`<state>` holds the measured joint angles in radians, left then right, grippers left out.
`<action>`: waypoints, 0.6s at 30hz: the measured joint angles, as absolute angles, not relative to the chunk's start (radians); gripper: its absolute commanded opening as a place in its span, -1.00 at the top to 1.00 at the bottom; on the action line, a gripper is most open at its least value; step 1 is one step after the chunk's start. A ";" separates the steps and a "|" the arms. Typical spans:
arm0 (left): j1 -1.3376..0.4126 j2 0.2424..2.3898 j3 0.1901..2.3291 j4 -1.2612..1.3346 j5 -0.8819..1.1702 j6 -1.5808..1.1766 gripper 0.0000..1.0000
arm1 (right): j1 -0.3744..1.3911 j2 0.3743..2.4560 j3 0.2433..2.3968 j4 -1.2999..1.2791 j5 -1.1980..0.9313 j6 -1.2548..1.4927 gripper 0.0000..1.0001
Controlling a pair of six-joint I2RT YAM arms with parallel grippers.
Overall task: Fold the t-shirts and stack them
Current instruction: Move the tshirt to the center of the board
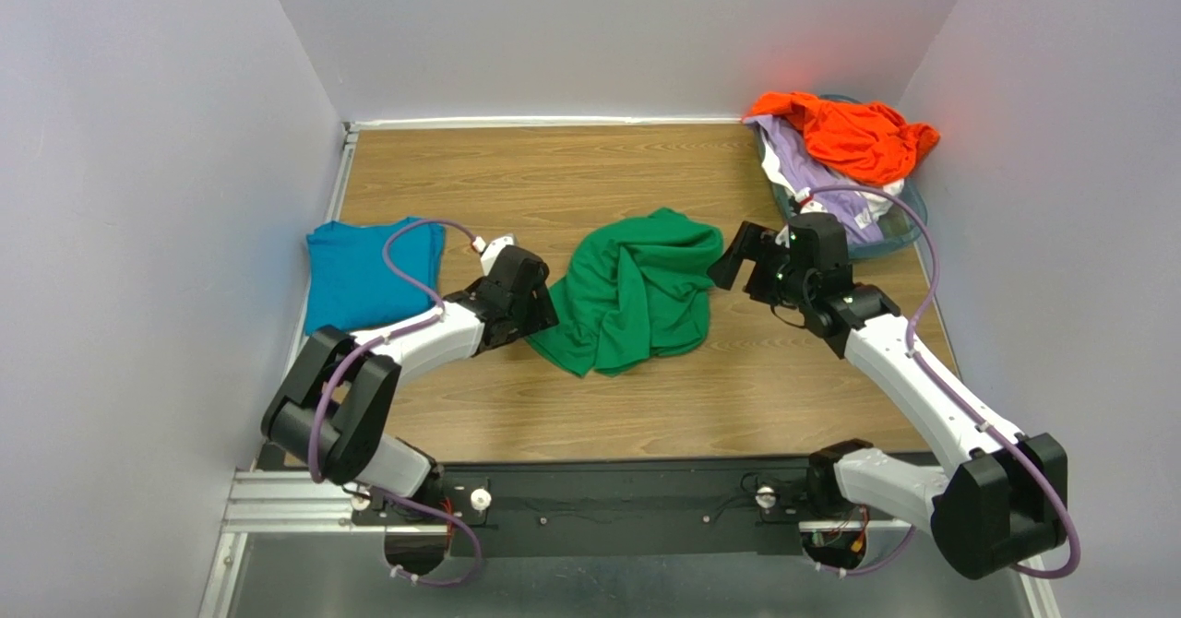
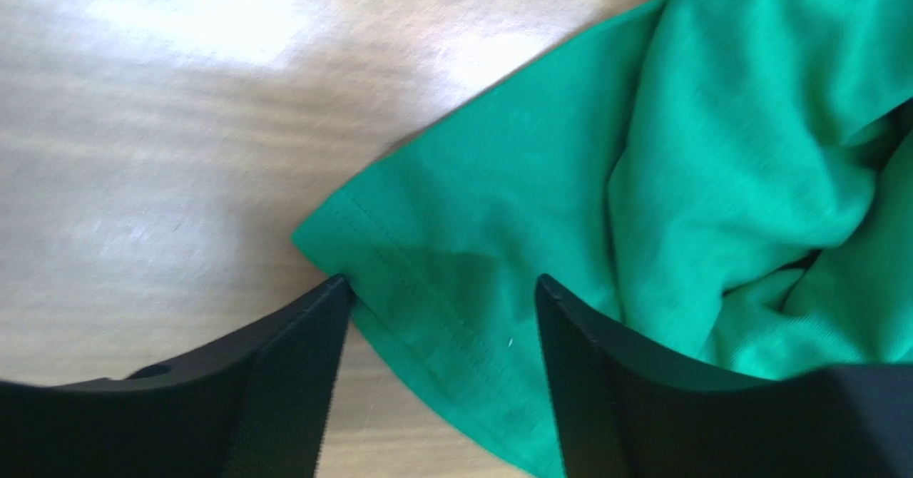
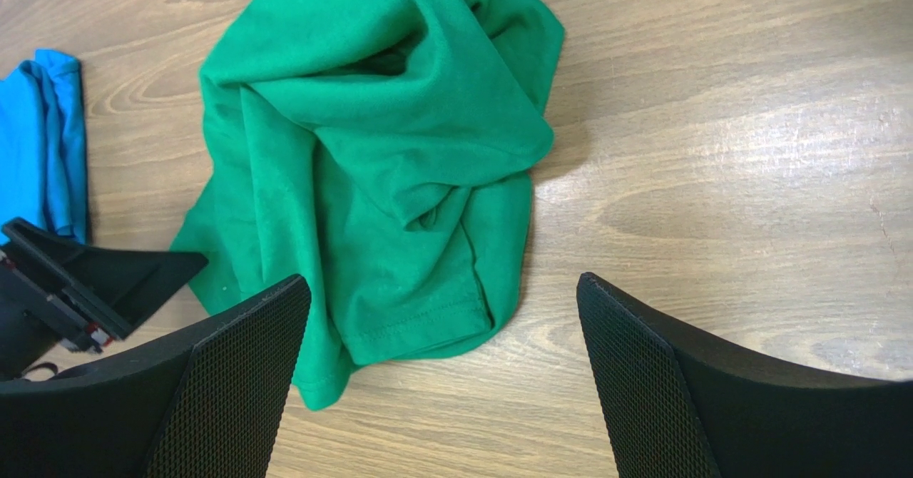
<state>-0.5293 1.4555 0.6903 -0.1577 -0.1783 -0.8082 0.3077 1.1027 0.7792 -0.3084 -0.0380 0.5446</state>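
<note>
A bright green t-shirt [image 1: 631,293] lies crumpled in the middle of the wooden table. My left gripper [image 1: 534,317] is low at its left edge. In the left wrist view the shirt's hemmed corner [image 2: 450,243] lies between the jaws of the left gripper [image 2: 442,285], which stand apart. My right gripper [image 1: 735,261] hovers open at the shirt's right side; its wrist view shows the green t-shirt [image 3: 375,157] below and ahead of the wide jaws [image 3: 445,280], which hold nothing. A folded teal-blue t-shirt [image 1: 363,275] rests at the left.
At the back right, a clear bluish basket [image 1: 901,224] holds an orange t-shirt [image 1: 846,134] on top of lavender [image 1: 811,182] and white cloth. White walls close in the table on three sides. The arm bases sit at the near edge.
</note>
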 measured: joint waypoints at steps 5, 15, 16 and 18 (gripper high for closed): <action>-0.529 1.522 0.735 -0.126 -0.163 -0.798 0.29 | 0.308 1.103 0.761 -0.311 -0.022 0.545 -1.00; -0.532 1.620 0.813 -0.104 -0.145 -0.774 1.00 | 0.308 1.220 0.769 -0.318 0.020 0.521 -1.00; -0.532 1.620 0.813 -0.105 -0.146 -0.773 1.00 | 0.308 1.236 0.776 -0.321 0.023 0.520 -1.00; -0.532 1.615 0.813 -0.112 -0.150 -0.770 1.00 | 0.308 1.276 0.804 -0.327 0.029 0.517 -0.99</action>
<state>-0.5323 1.6154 0.8135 -0.1116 -0.1505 -0.7696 0.3077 1.2758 0.8036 -0.3275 0.0288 0.5167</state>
